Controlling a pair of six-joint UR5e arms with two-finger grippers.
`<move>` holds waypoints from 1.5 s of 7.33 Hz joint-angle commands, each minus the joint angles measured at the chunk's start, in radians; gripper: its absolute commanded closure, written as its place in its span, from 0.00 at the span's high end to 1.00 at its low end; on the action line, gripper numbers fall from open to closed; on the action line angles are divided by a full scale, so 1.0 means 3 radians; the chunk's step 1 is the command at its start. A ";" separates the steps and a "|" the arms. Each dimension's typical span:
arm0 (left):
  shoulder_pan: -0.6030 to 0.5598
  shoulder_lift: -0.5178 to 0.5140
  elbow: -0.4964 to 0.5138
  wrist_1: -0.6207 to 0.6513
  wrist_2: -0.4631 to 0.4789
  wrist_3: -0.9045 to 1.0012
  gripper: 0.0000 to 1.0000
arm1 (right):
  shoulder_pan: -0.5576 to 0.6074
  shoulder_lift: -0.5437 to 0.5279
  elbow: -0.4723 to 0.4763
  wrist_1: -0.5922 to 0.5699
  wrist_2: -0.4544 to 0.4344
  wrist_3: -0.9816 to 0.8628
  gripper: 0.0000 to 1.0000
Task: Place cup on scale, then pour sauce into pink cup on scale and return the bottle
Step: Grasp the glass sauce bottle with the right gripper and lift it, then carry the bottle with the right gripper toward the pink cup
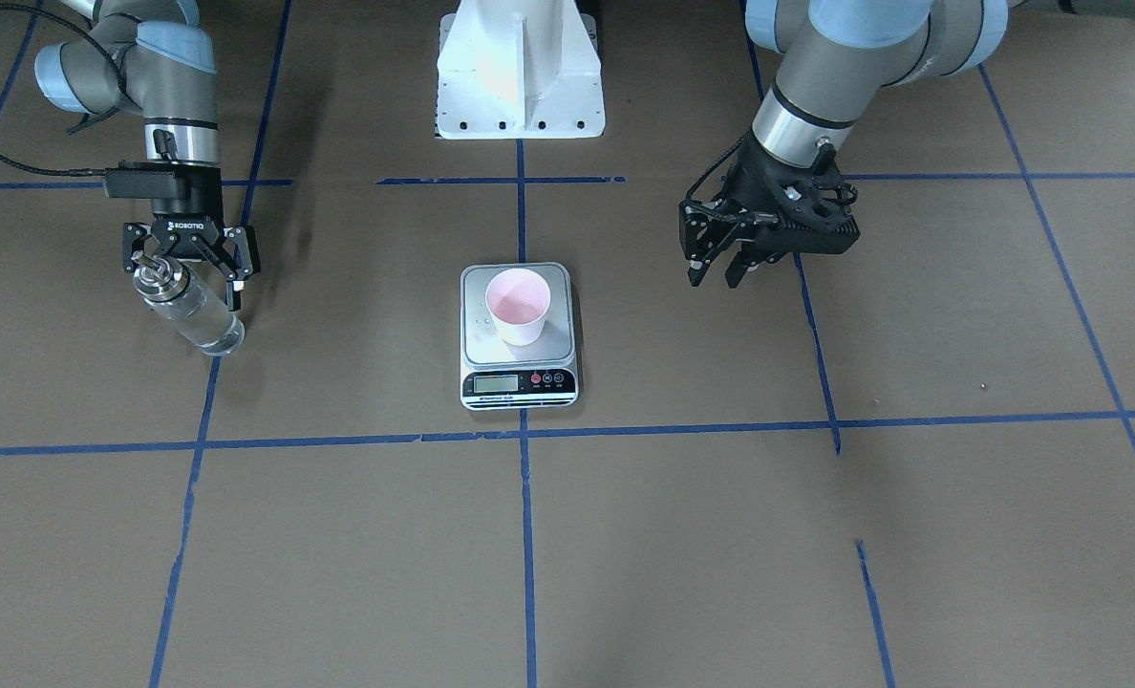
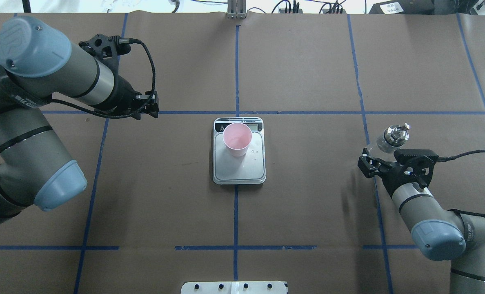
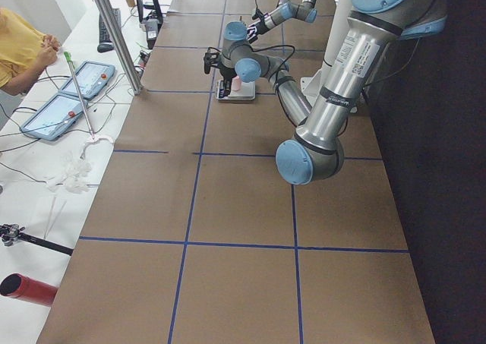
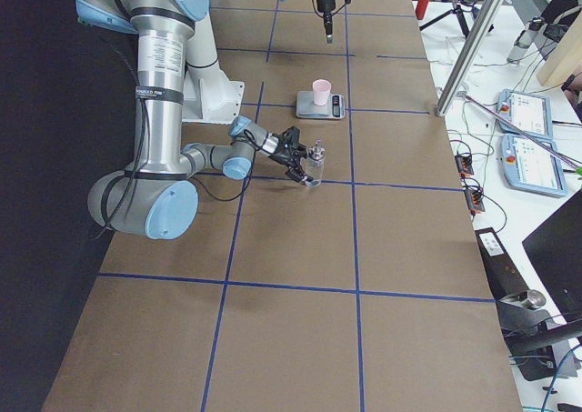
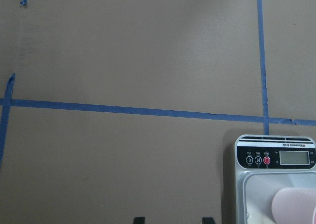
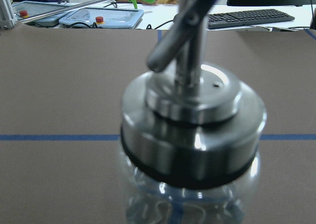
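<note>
The pale pink cup stands upright on the steel platform of the scale, towards the platform's display end; both also show in the overhead view, cup and scale. The clear glass bottle with its metal collar and spout stands on the table far to the robot's right. My right gripper is open, its fingers spread wide at the bottle's neck without gripping it. The right wrist view is filled by the bottle's collar. My left gripper is open and empty, hovering beside the scale.
Blue tape lines divide the brown table into squares. The white robot base stands behind the scale. A few droplets lie on the scale's platform. Operators' tablets and cables lie beyond the table's far edge.
</note>
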 commanded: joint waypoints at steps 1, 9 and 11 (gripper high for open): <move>-0.0005 0.0000 0.0000 0.0000 0.0014 -0.0002 0.50 | -0.0004 0.0039 -0.0042 0.0000 -0.0004 -0.0030 1.00; 0.0005 0.0036 0.0010 0.0000 0.0024 -0.0007 0.50 | 0.0006 0.0040 -0.0088 0.0005 -0.0050 -0.0025 0.92; 0.0005 0.0036 0.0010 0.0000 0.0024 -0.0002 0.50 | 0.0007 0.0050 -0.0088 0.0010 -0.0116 -0.0025 0.84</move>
